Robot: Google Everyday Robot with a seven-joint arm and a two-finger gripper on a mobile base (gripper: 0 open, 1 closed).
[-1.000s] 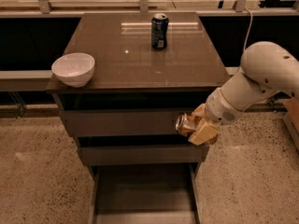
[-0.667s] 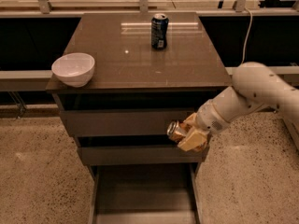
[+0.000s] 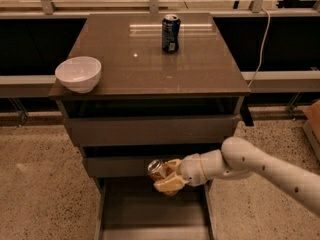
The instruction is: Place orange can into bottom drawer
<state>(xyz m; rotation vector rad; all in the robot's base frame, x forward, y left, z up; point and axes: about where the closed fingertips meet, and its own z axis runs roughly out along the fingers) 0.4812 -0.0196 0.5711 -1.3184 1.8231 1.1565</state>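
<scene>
Fingers [image 3: 167, 186] of the gripper [image 3: 164, 176] were clenched on the orange can [image 3: 156, 168], one pad above it and one below, at the lower centre of the frame. The arm reached in from the lower right, so the can stuck out to the left of the wrist.

What mattered to me was where the can sat against the bottom drawer [image 3: 145, 215]. That drawer stood pulled open, its flat floor running toward the bottom edge of the frame. The can hung just in front of the middle drawer front [image 3: 117, 167] and over the rear part of the open floor, apart from it, not resting on anything. From this view I judged it was already inside the drawer's outline rather than beside it, though how high it hung above the floor I could not tell.

The can lay tilted, its silver end turned up and to the left, its long axis slanting instead of upright. As I read it, the coming move called for a descent straight toward the floor, away from the thin side walls, before letting go.

Up on the cabinet top [image 3: 150, 64], the blue can [image 3: 170, 32] and the white bowl [image 3: 78, 74] sat well apart from all this.
</scene>
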